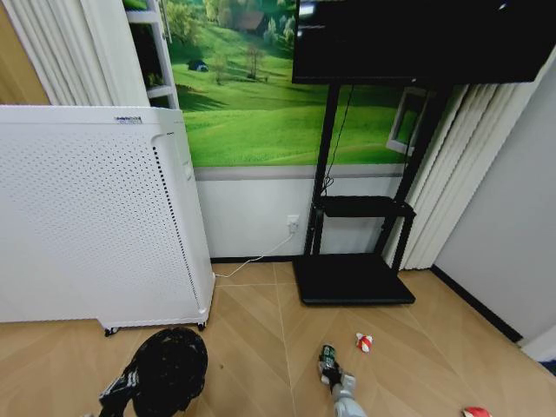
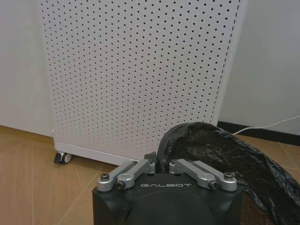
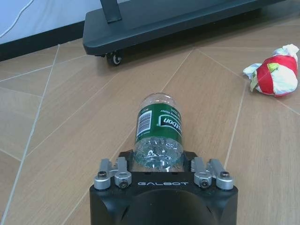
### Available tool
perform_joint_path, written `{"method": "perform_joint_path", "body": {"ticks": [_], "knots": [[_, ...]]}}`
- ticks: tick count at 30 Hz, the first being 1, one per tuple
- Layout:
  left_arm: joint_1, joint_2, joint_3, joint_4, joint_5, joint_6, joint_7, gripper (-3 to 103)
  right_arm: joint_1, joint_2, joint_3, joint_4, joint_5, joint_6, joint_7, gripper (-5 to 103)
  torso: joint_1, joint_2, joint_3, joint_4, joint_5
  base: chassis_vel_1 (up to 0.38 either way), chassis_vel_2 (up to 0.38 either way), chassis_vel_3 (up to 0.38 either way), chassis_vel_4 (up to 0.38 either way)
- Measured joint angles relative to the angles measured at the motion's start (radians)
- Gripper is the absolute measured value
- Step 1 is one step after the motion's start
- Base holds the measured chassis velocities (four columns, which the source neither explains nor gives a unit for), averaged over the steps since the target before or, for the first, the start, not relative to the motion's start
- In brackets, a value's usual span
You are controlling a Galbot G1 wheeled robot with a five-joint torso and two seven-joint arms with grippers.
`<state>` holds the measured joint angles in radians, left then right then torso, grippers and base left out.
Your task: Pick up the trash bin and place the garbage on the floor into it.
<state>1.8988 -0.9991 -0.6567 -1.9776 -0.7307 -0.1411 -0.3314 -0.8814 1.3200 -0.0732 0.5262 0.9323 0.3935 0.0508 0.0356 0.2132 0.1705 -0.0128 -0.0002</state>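
Note:
The trash bin (image 1: 171,368), black mesh with a black bag liner, hangs low at the lower left just in front of the white appliance. My left gripper (image 1: 122,391) is shut on its rim; the left wrist view shows the fingers (image 2: 140,168) pinched together on the liner edge of the bin (image 2: 220,154). The garbage lies to the right. A green-labelled clear bottle (image 1: 327,354) (image 3: 158,129) sits with its base between the jaws of my right gripper (image 1: 331,371) (image 3: 158,161), which is closing on it. A red-and-white piece (image 1: 364,341) (image 3: 274,74) lies just beyond. A red piece (image 1: 476,412) lies at the bottom right.
A tall white perforated appliance (image 1: 95,217) (image 2: 140,70) on castors stands at the left. A black TV stand with a wheeled base (image 1: 352,280) (image 3: 164,21) stands against the wall ahead, and a white cable (image 1: 252,261) runs to a socket. Wooden floor lies between them.

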Motion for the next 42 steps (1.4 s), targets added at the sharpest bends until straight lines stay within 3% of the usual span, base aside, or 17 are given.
{"method": "perform_joint_path", "body": {"ticks": [2, 8, 12, 16, 18, 19, 24, 32, 36, 37, 42], "knots": [[-0.011, 0.006, 0.012, 0.007, -0.004, -0.001, 0.000, 7, 0.001, 0.002, 0.017, -0.010, -0.009, 0.002, -0.009, 43, 0.000, 0.000, 0.000, -0.0001, -0.0001, 0.000, 0.000, 0.000, 0.000], [-0.032, 0.011, 0.034, 0.019, -0.008, -0.002, -0.002, 7, -0.009, -0.020, 0.017, 0.027, -0.006, 0.008, 0.006, 33, 0.000, 0.000, 0.000, 0.0000, 0.0005, 0.000, 0.000, 0.000, 0.000], [-0.058, 0.026, 0.052, 0.035, -0.020, 0.009, -0.012, 7, -0.045, -0.090, -0.009, 0.153, 0.001, 0.030, 0.064, 25, 0.000, 0.000, 0.000, 0.0002, 0.0007, 0.000, 0.000, 0.000, 0.000], [-0.082, 0.060, 0.057, 0.048, -0.045, 0.016, -0.026, 7, -0.091, -0.175, -0.024, 0.267, -0.032, 0.070, 0.100, 24, 0.000, 0.000, 0.000, -0.0006, -0.0005, 0.000, 0.000, 0.000, 0.000], [-0.102, 0.086, 0.059, 0.054, -0.063, 0.019, -0.033, 7, -0.141, -0.247, -0.022, 0.405, -0.073, 0.088, 0.133, 24, 0.000, 0.000, 0.000, -0.0003, 0.0007, 0.000, 0.000, 0.000, 0.000], [-0.102, 0.086, 0.059, 0.054, -0.063, 0.019, -0.033, 7, -0.141, -0.247, -0.022, 0.405, -0.073, 0.088, 0.133, 24, 0.000, 0.000, 0.000, -0.0003, 0.0007, 0.000, 0.000, 0.000, 0.000], [-0.148, 0.116, 0.083, 0.066, -0.077, 0.027, -0.038, 7, -0.249, -0.346, 0.005, 0.643, -0.215, 0.109, 0.191, 24, 0.000, 0.000, 0.000, 0.0000, 0.0006, 0.000, 0.000, 0.000, 0.000], [-0.229, 0.138, 0.149, 0.084, -0.078, 0.053, -0.053, 7, -0.403, -0.411, 0.069, 0.913, -0.361, 0.105, 0.237, 24, 0.000, 0.000, 0.000, 0.0000, -0.0001, 0.000, 0.000, 0.000, 0.000], [-0.244, 0.148, 0.161, 0.087, -0.080, 0.056, -0.058, 7, -0.435, -0.420, 0.078, 0.950, -0.387, 0.105, 0.242, 24, 0.000, 0.000, 0.000, -0.0006, 0.0001, 0.000, 0.000, 0.000, 0.000], [-0.257, 0.160, 0.174, 0.092, -0.081, 0.057, -0.058, 7, -0.480, -0.433, 0.087, 1.010, -0.444, 0.113, 0.246, 24, 0.000, 0.000, 0.000, -0.0004, 0.0003, 0.000, 0.000, 0.000, 0.000], [-0.257, 0.159, 0.184, 0.091, -0.076, 0.058, -0.060, 7, -0.523, -0.452, 0.066, 1.132, -0.519, 0.112, 0.267, 24, 0.000, 0.000, 0.000, -0.0001, 0.0001, 0.000, 0.000, 0.000, 0.000]]}}
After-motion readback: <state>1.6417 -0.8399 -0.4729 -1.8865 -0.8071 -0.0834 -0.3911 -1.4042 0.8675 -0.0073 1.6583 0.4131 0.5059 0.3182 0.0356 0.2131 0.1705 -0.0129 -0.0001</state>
